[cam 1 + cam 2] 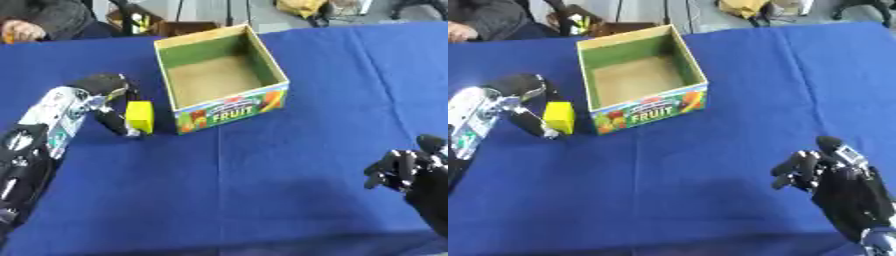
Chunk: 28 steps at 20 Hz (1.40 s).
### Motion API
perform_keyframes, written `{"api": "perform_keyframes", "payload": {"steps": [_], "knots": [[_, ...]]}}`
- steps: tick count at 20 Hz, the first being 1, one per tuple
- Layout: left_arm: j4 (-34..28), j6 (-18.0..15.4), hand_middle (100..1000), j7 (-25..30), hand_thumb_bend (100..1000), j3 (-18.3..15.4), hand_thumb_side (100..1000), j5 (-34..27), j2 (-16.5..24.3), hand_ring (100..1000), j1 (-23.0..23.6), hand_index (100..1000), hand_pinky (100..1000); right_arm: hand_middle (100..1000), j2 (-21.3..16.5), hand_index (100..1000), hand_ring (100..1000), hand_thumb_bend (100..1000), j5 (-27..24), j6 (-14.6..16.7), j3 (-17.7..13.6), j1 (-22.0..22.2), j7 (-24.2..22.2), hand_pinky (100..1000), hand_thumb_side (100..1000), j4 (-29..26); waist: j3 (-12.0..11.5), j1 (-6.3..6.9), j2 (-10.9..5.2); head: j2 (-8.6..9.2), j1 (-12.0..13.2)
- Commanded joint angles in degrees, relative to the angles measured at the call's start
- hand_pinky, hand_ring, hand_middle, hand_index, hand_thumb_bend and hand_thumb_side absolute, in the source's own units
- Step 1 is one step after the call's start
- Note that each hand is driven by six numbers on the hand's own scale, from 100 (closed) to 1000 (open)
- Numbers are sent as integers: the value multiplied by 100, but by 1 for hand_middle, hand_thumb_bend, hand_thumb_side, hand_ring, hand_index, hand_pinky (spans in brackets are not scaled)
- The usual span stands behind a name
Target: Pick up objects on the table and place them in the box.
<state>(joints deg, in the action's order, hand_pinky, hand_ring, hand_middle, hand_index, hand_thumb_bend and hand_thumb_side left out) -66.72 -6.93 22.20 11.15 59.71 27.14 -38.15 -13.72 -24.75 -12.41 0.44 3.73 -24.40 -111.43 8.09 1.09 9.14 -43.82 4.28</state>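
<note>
Resting near the surface's [289,190] right front corner, the right hand [842,187] sat clenched and empty, shown more fully in the right eye view. Farther left, the left hand [118,107] pinched a yellow block [139,116] just beside the open fruit box [262,75].

A: Left hand [525,102] position?
B: At the left edge, fingers [532,122] curled round a yellow block [559,117], just beside the box [642,75] on its left.
A: Box state?
B: Open-topped, upright on the blue counter [710,165], "FRUIT" printed on its front; nothing visible inside.
A: Right hand [842,187]?
B: Lower right, well apart from the box, fingers bent, holding nothing.
</note>
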Motion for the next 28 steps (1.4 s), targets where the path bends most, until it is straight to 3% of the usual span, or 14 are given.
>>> {"api": "perform_keyframes", "payload": {"steps": [1, 2, 6, 14, 17, 21, 28], "knots": [[17, 5, 526, -84, 642, -42, 406, 2, 70, 500, -54, 710, 452, 471, -49, 386, 622, 100, 11, 17, 2, -12, -6, 559, 839, -129, 6, -10, -69, -30, 18], [1, 16, 346, -103, 545, -61, 322, -11, 55, 331, -58, 491, 336, 471, -46, 386, 622, 100, 10, 19, 0, -8, -5, 559, 839, -130, 1, -19, -73, -30, 13], [-280, 105, 289, -342, 552, -221, 347, -314, 89, 280, 20, 423, 306, 471, -41, 386, 622, 100, 5, 29, -6, 14, -2, 559, 840, -137, -9, -36, -85, -30, 8], [-1248, -111, 279, 171, 537, -343, 379, -1019, 719, 274, -9, 411, 314, 471, -62, 386, 621, 100, 13, 21, -19, 29, 12, 559, 841, -127, -15, 12, -112, -30, -15], [-1465, 40, 290, 233, 536, -438, 360, -1288, 853, 288, -190, 417, 333, 471, -75, 386, 621, 100, 11, 10, -13, 23, 9, 559, 841, -119, 5, 34, -125, -30, -9], [-1159, 298, 303, 160, 515, -417, 332, -1548, 627, 304, -564, 430, 358, 470, -83, 386, 621, 100, 7, -3, 3, 19, -4, 559, 842, -113, 67, 46, -132, -30, 11], [-185, 271, 341, -274, 510, -402, 317, -1074, -51, 345, -1177, 470, 411, 470, -91, 386, 620, 100, 36, -36, 72, -26, -75, 559, 844, -110, 293, 81, -89, -29, 160]]}}
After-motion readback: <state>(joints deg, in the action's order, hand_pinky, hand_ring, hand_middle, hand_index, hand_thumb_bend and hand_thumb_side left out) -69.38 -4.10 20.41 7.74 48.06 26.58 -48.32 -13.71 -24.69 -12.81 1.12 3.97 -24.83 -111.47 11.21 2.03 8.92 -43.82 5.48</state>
